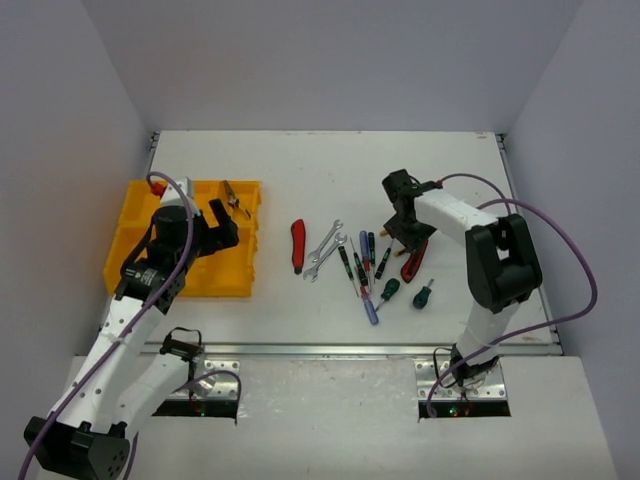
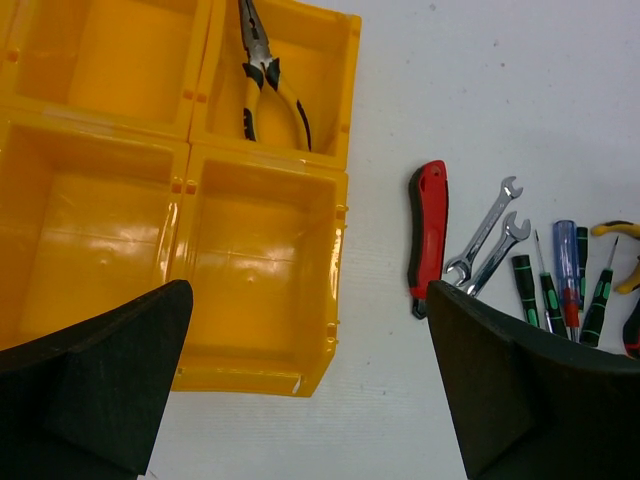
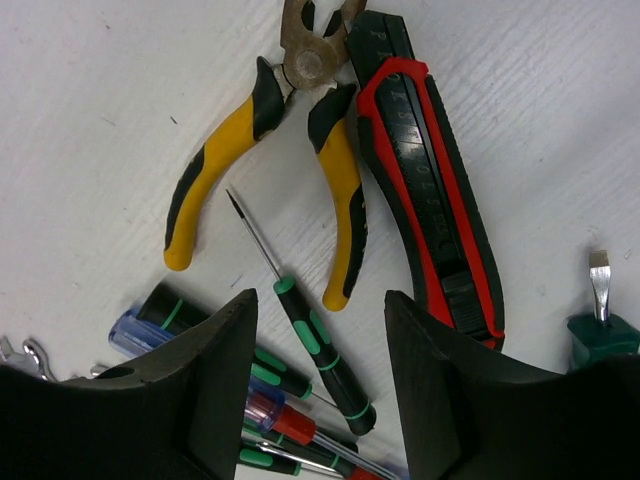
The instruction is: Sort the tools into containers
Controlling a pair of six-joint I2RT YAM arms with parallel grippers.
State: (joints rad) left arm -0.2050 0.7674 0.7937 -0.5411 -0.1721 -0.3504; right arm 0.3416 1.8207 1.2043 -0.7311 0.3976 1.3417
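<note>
The yellow tray of containers sits at the left. One pair of pliers lies in its far right compartment. My left gripper hovers open over the tray's right side, its jaws wide apart and empty. The other tools lie mid-table: a red-handled knife, two wrenches and several screwdrivers. My right gripper is low over them. Its fingers straddle a green-black screwdriver without touching it. Yellow pliers and a red-black tool lie just beyond.
Two stubby green screwdrivers lie near the front of the pile. In the left wrist view the knife and wrenches lie right of the tray rim. White walls enclose the table.
</note>
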